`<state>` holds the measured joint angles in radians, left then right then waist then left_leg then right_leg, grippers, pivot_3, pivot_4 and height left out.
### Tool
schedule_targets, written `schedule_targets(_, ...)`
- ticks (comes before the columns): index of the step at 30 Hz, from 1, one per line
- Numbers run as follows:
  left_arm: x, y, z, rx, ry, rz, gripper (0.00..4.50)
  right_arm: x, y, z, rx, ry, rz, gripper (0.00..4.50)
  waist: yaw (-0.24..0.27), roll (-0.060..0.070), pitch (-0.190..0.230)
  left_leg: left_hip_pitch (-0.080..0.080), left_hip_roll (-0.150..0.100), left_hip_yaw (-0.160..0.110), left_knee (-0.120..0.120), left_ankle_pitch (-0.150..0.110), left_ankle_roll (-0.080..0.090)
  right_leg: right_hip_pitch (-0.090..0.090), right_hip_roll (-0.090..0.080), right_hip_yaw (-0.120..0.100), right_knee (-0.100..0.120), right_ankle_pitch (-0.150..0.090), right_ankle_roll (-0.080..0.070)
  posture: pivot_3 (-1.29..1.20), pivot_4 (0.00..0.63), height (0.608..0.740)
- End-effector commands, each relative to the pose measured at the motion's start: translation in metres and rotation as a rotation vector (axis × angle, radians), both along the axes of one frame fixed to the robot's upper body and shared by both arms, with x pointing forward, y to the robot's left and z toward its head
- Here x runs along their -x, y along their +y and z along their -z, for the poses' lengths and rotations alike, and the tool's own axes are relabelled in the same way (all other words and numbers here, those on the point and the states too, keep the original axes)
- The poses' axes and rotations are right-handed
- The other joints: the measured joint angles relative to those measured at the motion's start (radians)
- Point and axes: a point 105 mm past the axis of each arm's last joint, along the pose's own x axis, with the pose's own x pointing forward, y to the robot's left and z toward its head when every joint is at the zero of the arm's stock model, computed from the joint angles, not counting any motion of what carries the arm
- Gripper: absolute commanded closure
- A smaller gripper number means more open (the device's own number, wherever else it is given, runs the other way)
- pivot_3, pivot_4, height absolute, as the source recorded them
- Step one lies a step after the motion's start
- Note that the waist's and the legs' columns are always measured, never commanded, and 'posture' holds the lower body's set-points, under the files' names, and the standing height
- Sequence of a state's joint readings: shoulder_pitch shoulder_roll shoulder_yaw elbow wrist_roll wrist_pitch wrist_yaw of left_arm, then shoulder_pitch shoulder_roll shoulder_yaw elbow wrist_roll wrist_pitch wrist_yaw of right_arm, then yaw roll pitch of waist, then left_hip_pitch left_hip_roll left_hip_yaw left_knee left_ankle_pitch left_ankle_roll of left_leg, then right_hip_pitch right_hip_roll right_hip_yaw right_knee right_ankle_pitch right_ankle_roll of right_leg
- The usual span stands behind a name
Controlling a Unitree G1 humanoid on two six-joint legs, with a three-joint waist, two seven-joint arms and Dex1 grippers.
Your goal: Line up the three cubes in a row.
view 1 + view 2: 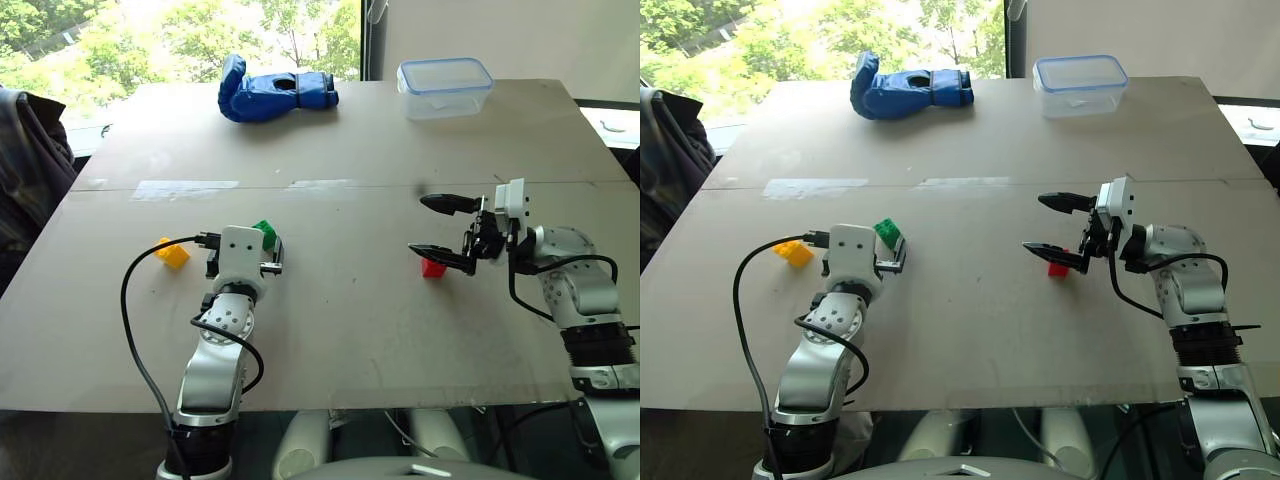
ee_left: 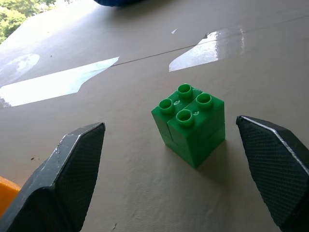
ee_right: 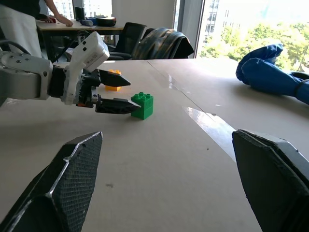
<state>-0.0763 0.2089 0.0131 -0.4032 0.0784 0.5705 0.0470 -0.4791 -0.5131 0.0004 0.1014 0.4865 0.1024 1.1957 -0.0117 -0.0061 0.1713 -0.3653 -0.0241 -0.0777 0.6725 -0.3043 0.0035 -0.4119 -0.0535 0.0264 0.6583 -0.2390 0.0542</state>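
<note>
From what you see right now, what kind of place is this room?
Probably an office or lab room: a large flat grey table stands by a window with green trees outside, and black office chairs and another desk with items stand behind it.

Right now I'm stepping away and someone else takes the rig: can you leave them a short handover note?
Left pincer: open, empty, level over the table, its fingers either side of the green cube without touching it.
Right pincer: open, empty, pointing toward the robot's left, raised above the red cube.
Yellow cube: on the table to the left of the left arm.
Done: nothing lined up; the three cubes lie spread apart across the table, no cube held.
Left: probably close on green first, then bring all three cubes into one row.
</note>
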Motion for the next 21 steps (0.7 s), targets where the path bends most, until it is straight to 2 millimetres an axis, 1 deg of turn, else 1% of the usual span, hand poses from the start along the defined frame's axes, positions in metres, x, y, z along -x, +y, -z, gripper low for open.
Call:
schedule_targets(1,-0.003,0.004,-0.005,0.017,-0.031,-0.040,0.00,-0.001,0.001,-0.010,-0.011,-0.049,-0.007,0.08,0.000,0.000,0.000,0.000,0.000,0.000,0.000,0.000,0.000,0.000,0.000,0.000,0.000,0.000,0.000,0.00,0.150,0.740)
schedule_targets(7,-0.013,0.000,0.005,0.033,0.009,-0.056,0.00,-0.003,0.003,-0.010,-0.012,-0.055,-0.013,0.08,0.001,0.000,0.000,0.000,0.000,0.000,0.000,0.000,0.000,0.000,0.000,0.000,0.001,0.000,0.000,0.00,0.150,0.740)
schedule_targets(13,-0.021,-0.010,0.007,0.099,0.027,-0.102,0.00,-0.004,0.005,-0.011,-0.020,-0.063,-0.013,0.08,0.001,0.000,0.000,0.000,0.000,0.000,0.000,0.000,0.000,0.000,0.000,-0.001,0.001,0.000,0.000,0.00,0.150,0.740)
schedule_targets(17,-0.023,-0.014,0.009,0.144,0.057,-0.168,0.00,-0.003,0.004,-0.010,-0.023,-0.064,-0.010,0.08,0.001,-0.001,0.000,0.000,0.000,0.000,0.000,0.000,0.000,0.000,0.000,-0.001,0.001,0.000,0.000,0.00,0.150,0.740)
schedule_targets(21,-0.024,-0.012,0.012,0.170,0.092,-0.260,0.00,-0.003,0.004,-0.009,-0.021,-0.067,-0.005,0.08,0.001,-0.001,0.000,0.000,0.000,0.000,0.000,0.000,0.000,0.000,0.000,-0.001,0.001,0.000,0.000,0.00,0.150,0.740)
